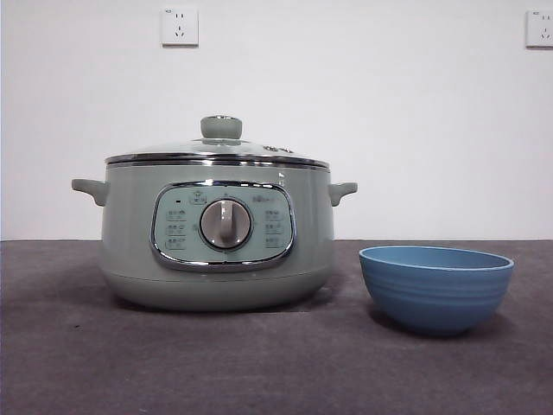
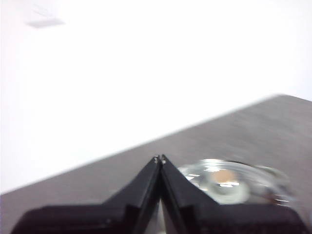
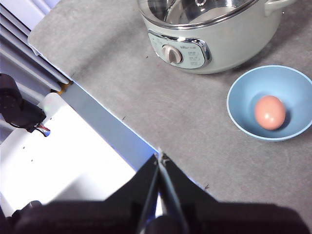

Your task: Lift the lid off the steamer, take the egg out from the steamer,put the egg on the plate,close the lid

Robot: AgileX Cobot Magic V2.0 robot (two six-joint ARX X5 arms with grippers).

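From the front view the egg [image 3: 269, 112] cannot be seen; the wall of the plate [image 1: 436, 294] hides it. The right wrist view cuts the steamer [image 3: 219, 46] off, showing only its panel side and a strip of the lid [image 3: 195, 12]. The left wrist view is blurred: the lid is a smeared glint beside the left gripper [image 2: 160, 159], its knob [image 2: 223, 177] a vague pale spot, the steamer beneath indistinct
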